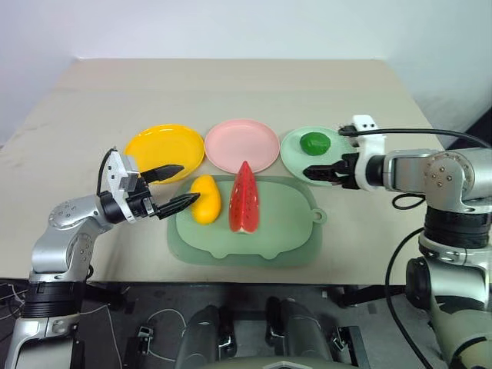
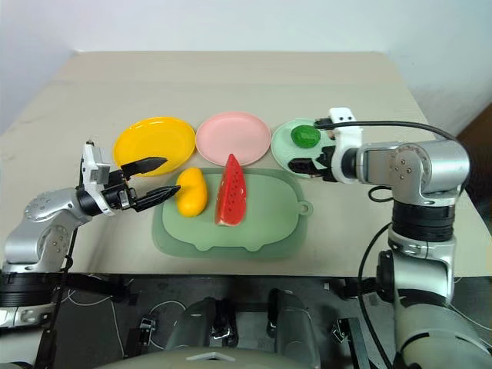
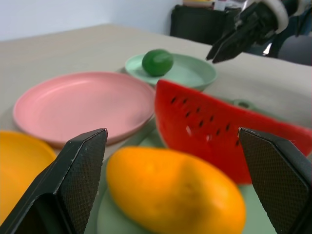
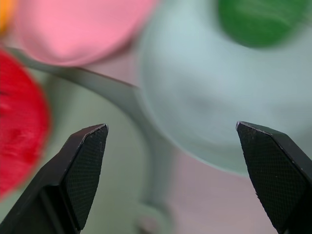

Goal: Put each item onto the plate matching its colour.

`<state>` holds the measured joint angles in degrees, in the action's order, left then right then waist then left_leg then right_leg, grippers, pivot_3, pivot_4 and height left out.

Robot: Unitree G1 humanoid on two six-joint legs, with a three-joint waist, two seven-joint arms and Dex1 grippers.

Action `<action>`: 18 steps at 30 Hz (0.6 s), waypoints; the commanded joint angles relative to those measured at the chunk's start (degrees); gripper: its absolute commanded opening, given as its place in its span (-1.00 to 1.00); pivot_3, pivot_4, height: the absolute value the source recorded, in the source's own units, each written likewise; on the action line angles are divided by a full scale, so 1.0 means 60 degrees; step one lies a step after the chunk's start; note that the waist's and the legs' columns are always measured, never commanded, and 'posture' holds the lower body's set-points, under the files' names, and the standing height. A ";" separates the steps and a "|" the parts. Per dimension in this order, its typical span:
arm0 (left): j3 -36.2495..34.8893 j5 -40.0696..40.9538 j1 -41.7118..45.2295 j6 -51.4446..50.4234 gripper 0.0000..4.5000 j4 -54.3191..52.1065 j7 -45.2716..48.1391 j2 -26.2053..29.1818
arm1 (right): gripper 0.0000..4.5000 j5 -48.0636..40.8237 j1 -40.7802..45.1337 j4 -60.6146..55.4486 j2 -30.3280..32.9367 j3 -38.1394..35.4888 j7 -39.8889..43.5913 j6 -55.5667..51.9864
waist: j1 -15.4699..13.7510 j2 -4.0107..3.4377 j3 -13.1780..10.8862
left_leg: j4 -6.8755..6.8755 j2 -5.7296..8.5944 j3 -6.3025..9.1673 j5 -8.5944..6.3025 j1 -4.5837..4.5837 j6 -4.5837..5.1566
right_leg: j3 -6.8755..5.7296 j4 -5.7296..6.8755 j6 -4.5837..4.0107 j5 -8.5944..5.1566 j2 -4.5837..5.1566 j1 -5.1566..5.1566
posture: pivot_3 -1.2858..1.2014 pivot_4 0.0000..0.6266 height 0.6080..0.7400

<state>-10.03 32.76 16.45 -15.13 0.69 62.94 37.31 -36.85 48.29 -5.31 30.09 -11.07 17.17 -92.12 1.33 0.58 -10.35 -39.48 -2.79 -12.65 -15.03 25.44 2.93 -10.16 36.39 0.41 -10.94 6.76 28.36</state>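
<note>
Landmark is the pale green mat (image 1: 246, 223) on the table (image 1: 231, 84): on it lie the yellow mango (image 1: 205, 199) at its left end and the watermelon wedge (image 1: 244, 199) just beside it, while 3 plates sit along its far edge — yellow plate (image 1: 154, 146), pink plate (image 1: 241, 144) and mint plate (image 1: 296, 157), the last carrying the small green fruit (image 1: 314, 143). The left gripper (image 1: 175, 187) hangs at the mat's left edge, fingers spread wide with the mango between them, nothing pinched. The right gripper (image 1: 317, 172) hovers over the mint plate's near rim beyond the mat's far right corner, fingers spread and empty, apart from the green fruit.
</note>
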 commanded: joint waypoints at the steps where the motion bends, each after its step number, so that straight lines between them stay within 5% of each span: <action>1: -0.0149 -0.0143 0.0074 0.0486 1.00 0.0275 0.0181 -0.0022 | 0.99 -0.1853 0.0589 0.0141 -0.0479 -0.0187 -0.1647 -0.0063 | 0.0003 0.0000 0.0000 | 0.0000 0.0000 0.0000 0.0000 0.0000 0.0000 | 0.0000 0.0000 0.0000 0.0000 0.0000 0.0000 | 0.03 -0.52 0.33; 8: -0.0033 -0.0269 0.0189 0.0866 1.00 0.0690 0.0347 -0.0215 | 0.99 -0.6050 0.1412 0.1530 -0.1682 0.0155 -0.5538 -0.0063 | -0.0004 0.0000 0.0000 | 0.0001 0.0000 -0.0002 0.0000 0.0002 0.0000 | 0.0000 0.0006 -0.0002 0.0003 0.0000 0.0001 | 0.03 -0.52 0.33; 18: 0.0069 -0.0307 0.0280 0.0730 1.00 0.0501 0.0270 -0.0425 | 0.99 -0.8993 0.2036 0.2917 -0.2420 0.1132 -0.9165 -0.0063 | 0.0098 0.0000 0.0001 | 0.0000 0.0002 -0.0007 0.0002 -0.0002 0.0002 | 0.0002 0.0025 0.0004 0.0004 -0.0008 -0.0003 | 0.03 -0.52 0.33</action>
<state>-9.59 30.56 17.19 -10.79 5.56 64.68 34.65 -86.91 59.03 12.32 15.36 -5.66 -35.35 -92.12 1.92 0.58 -10.34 -39.48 -2.77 -12.70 -15.01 25.43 2.94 -10.15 36.54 0.44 -10.91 6.71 28.33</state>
